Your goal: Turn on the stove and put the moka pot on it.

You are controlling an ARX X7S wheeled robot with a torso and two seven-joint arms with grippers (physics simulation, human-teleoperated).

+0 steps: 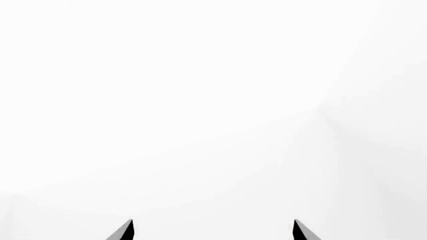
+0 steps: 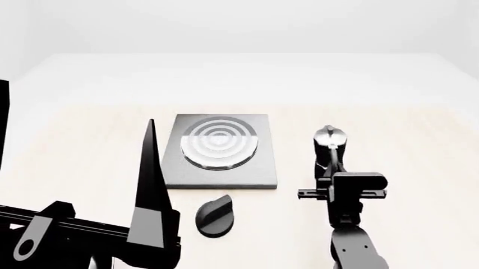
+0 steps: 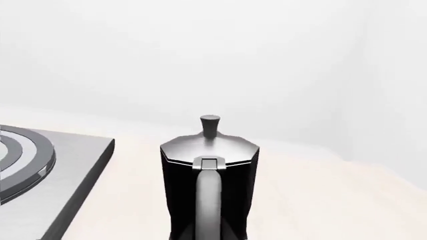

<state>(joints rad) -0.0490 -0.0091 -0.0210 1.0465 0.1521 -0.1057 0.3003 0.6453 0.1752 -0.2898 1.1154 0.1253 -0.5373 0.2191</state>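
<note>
Black right pincer (image 2: 330,163): sits close behind the moka pot on its handle side; its fingertips do not show in the right wrist view and are hidden in the head view, so whether it is released or clenched cannot be told
Left pincer (image 1: 213,229): released, two dark fingertips set well apart with nothing between them, facing blank white; in the head view one long finger rises in front of the stove's left edge
Moka pot (image 3: 209,175): upright on the bench, well to the right of the stove and not touching it, handle turned toward the right wrist camera, lid knob on top
Handling, as a judgement: rigid metal-looking body, likely light if empty, with smooth faceted sides that could slip; tall and narrow at the waist, so a sideways nudge may tip it
Where to hold: the side handle (image 3: 207,205) gives the surest purchase; the waist is second choice; the lid knob is too small and the lid may lift
Stove (image 2: 220,175): flat grey slab with a ringed burner (image 2: 220,142), nothing on it
Knob (image 2: 215,216): round, black, lying apart on the bench just in front of the slab
Bench (image 2: 404,140): pale, wood-toned
Progress, as a judgement: pot not yet on the burner; whether the stove is on cannot be told
</note>
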